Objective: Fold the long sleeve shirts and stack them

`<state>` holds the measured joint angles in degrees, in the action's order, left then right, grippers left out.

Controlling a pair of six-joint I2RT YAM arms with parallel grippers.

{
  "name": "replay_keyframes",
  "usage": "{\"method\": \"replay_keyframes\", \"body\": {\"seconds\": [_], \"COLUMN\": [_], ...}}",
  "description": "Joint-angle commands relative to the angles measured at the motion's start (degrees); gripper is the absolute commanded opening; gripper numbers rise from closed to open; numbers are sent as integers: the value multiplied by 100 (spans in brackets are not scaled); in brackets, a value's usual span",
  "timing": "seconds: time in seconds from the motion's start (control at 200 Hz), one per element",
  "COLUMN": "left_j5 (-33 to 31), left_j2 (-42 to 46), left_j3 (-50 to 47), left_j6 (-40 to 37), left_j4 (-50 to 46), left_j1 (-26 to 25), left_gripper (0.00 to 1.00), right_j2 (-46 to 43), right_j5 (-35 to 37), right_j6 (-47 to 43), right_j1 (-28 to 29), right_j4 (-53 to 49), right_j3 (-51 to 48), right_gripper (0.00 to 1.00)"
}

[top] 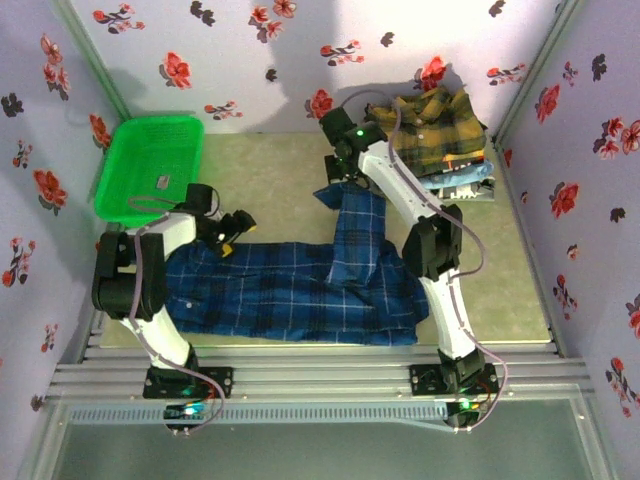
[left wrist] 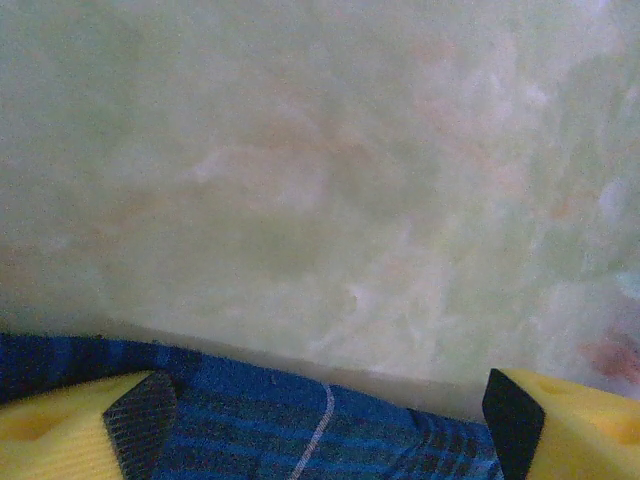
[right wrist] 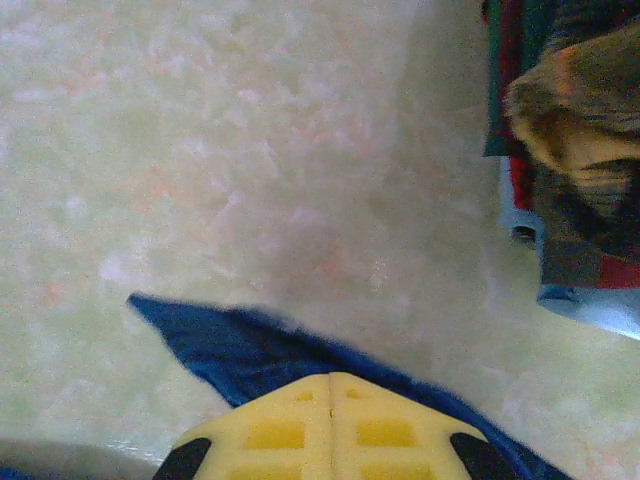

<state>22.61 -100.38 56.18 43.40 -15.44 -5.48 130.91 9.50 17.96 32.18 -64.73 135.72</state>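
The dark blue plaid shirt [top: 290,290] lies limp across the near worktop [top: 270,160]. The left fingers [left wrist: 140,420] stand apart over its edge. The right fingers [right wrist: 290,435] are together, apparently pinching the sleeve [top: 350,215]. The cloth looks soft and light, so take hold at edges or corners.

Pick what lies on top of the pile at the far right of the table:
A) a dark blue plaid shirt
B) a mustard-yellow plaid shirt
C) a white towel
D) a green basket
B: the mustard-yellow plaid shirt lies uppermost there, collar showing, while the dark blue plaid shirt is spread out nearer the arms' bases.
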Motion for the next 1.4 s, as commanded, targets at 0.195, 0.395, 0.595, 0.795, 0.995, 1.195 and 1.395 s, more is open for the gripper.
{"method": "replay_keyframes", "body": {"seconds": [0.195, 0.395, 0.595, 0.795, 0.995, 1.195, 1.395], "left_j5": [-422, -260, -119, 149, 404, 614, 571], "left_j2": [-683, -1011, -1230, -1067, -516, 95, 746], "left_j3": [101, 482, 782, 858, 963, 1325, 1541], "left_j6": [98, 54, -91, 7, 251, 221, -119], "left_j4": [-258, -218, -300, -220, -202, -683, -1484], "left_j1": [634, 984, 1212, 1158, 864, 588, -185], "left_gripper": [85, 85, 84, 84, 85, 86, 85], "right_j2": [-1247, -2371, -3568, -4369, -4628, -5162, -5579], "right_j5": [910, 1556, 1780, 1602, 1463, 1654, 1796], "right_j6": [1187, 2291, 3914, 4821, 5059, 5439, 5521], "right_j1": [701, 1443, 2065, 2636, 3187, 3743, 3863], "right_j4": [-444, -202, 279, 904, 956, 978, 921], "right_j3": [-659, -2305, -4476, -5814, -6069, -6539, -6883], "right_gripper": [0, 0, 0, 0, 0, 0, 0]}}
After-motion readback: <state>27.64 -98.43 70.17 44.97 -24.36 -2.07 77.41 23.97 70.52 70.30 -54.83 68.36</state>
